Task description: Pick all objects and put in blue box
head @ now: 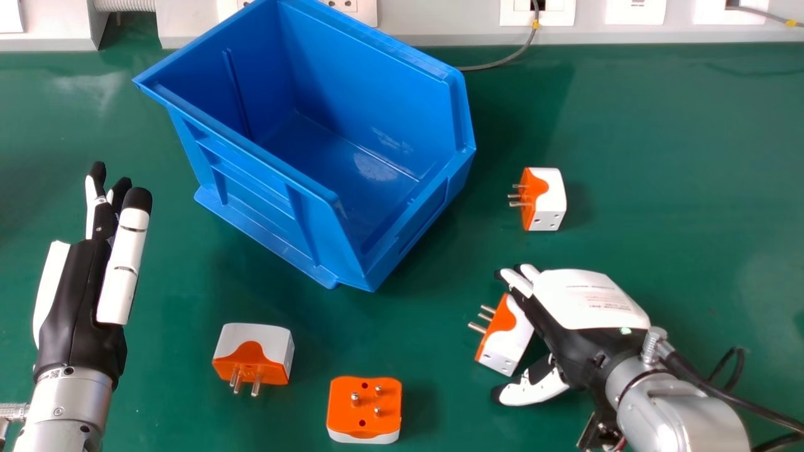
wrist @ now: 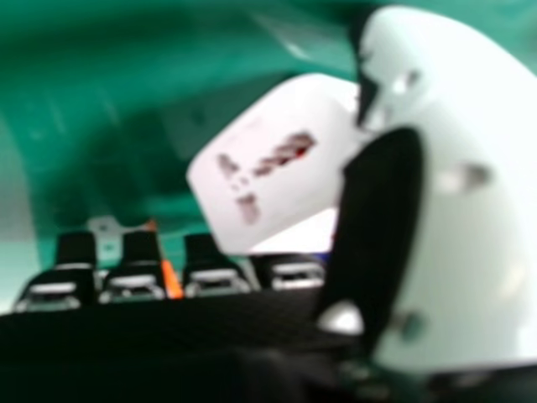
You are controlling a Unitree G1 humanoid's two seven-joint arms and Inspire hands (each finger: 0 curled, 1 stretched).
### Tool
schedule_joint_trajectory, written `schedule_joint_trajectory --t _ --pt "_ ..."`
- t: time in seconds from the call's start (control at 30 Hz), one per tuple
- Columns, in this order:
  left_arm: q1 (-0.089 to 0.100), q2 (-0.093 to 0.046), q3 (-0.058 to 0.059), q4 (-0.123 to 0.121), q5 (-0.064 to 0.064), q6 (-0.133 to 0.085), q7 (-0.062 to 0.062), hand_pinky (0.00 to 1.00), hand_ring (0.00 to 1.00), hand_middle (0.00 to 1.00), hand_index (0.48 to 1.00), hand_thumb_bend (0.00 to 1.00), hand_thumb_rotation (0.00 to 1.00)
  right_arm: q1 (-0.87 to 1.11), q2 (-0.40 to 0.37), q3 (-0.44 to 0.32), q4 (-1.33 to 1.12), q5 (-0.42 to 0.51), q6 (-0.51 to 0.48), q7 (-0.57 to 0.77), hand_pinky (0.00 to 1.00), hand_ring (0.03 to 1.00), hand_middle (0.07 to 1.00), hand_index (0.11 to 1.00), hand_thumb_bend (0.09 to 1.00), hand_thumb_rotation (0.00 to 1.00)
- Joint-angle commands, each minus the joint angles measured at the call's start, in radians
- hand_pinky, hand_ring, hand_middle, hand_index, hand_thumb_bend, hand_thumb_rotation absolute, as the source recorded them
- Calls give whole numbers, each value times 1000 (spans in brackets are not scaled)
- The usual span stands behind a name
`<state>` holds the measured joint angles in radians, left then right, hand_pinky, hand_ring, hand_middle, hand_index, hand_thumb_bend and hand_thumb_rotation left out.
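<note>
The black-and-white right hand (head: 584, 314) is open, fingers extended, with a white-and-orange plastic plug adapter (head: 510, 336) on the green tabletop (head: 666, 163) between fingers and thumb. Closing on that slanted body off-centre could twist it loose — perhaps dropping it short of the deep blue plastic box (head: 383, 81). The black-and-white left hand (head: 78, 289), also open, is at the head view's left.
</note>
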<state>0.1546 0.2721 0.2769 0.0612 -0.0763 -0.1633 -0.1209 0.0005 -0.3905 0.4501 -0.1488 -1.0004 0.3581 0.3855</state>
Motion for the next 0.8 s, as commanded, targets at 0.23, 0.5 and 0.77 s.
schedule_joint_trajectory --t 0.23,0.5,0.77 --pt "12 -8 -3 -56 6 20 10 1000 1000 1000 1000 574 1000 -36 -8 11 -9 -18 -2 52 884 937 938 911 549 309" --pt "16 -12 -5 -69 7 30 11 1000 1000 1000 1000 587 1000 -60 -16 9 6 -23 -9 73 870 927 929 901 550 309" --pt "27 -14 -7 -100 5 49 14 1000 1000 1000 1000 594 1000 -68 -25 12 14 -39 -32 37 835 896 901 869 544 285"
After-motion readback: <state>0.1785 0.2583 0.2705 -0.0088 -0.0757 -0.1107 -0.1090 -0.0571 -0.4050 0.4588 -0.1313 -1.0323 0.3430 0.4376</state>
